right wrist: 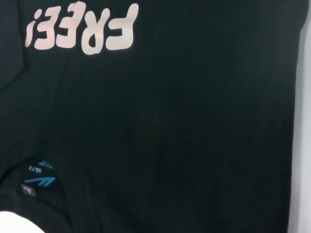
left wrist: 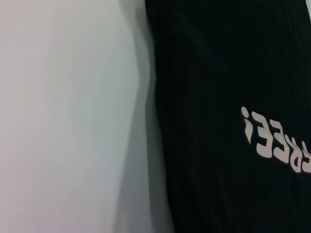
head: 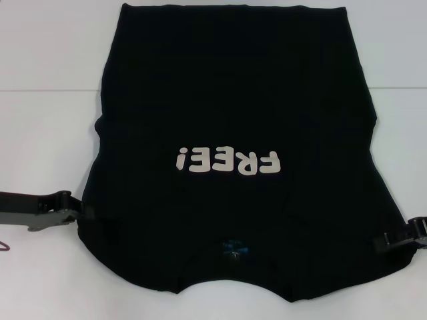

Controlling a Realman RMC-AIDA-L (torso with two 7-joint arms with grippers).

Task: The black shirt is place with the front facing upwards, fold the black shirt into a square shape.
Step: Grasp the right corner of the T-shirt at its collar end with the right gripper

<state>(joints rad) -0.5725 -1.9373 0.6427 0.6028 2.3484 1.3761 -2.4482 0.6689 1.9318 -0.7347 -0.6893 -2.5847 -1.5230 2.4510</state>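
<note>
Lying face up on the white surface (head: 40, 67), the black shirt (head: 233, 100) spreads flat with its collar toward the robot and its hem at the far edge, the cream "FREE!" lettering (head: 227, 161) reading upside down in the head view and a small blue neck label (head: 233, 249) showing just inside the collar. The sleeves appear already tucked in, leaving a tall, roughly straight-sided panel, though black on black makes the folds hard to trace. The left end effector (head: 75, 213) sits at the shirt's left edge near the shoulder, and the right end effector (head: 387, 241) at the right edge opposite; whether either is apart or clamped on cloth cannot be told, since the tips merge with the dark fabric. The garment looks light, soft and limp: it will drape and sag from any single hold, and loose layers may slide apart. Pinching both near corners at once, through every layer, and carrying them together toward the hem looks the soundest way to keep the fold square.
</note>
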